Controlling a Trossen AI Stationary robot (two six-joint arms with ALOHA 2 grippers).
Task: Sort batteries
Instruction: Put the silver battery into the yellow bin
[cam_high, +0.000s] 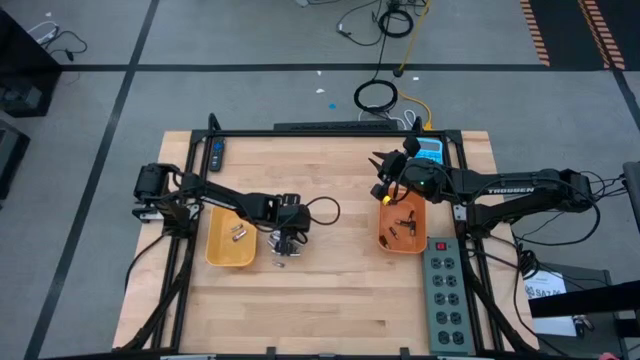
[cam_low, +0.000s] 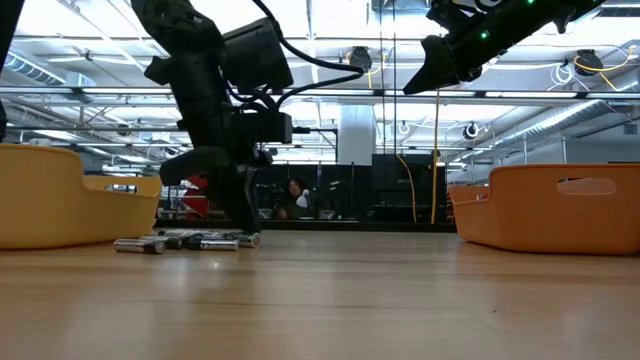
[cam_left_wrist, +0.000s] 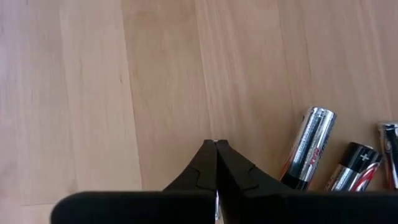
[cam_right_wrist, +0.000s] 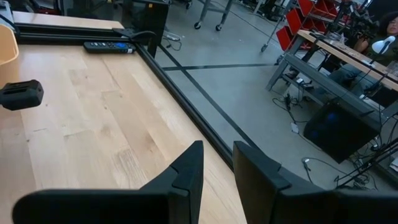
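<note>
**Two orange trays, loose batteries between them**

A shallow yellow-orange plastic tray (cam_high: 228, 238) sits on the left part of the pale wooden table (cam_high: 330, 300) and holds two small silvery batteries (cam_high: 238, 232) lying near its middle. A deeper orange plastic tray (cam_high: 402, 228) on the right part holds several thin dark batteries (cam_high: 404, 224), scattered at different angles.

Loose batteries (cam_low: 185, 242) lie flat on the wood just beside the left tray. Up close, one is a silvery cylinder with red print (cam_left_wrist: 309, 147), and next to it lies a dark one with a red band (cam_left_wrist: 356, 165); a third shows only at the edge.

The left gripper (cam_high: 284, 243) is down at the table by this loose group, its two dark fingers (cam_left_wrist: 202, 168) pressed together with nothing visibly between them. The right gripper (cam_high: 385, 170) hangs raised above the far end of the right tray, its fingers (cam_right_wrist: 186, 171) slightly apart and empty.
</note>
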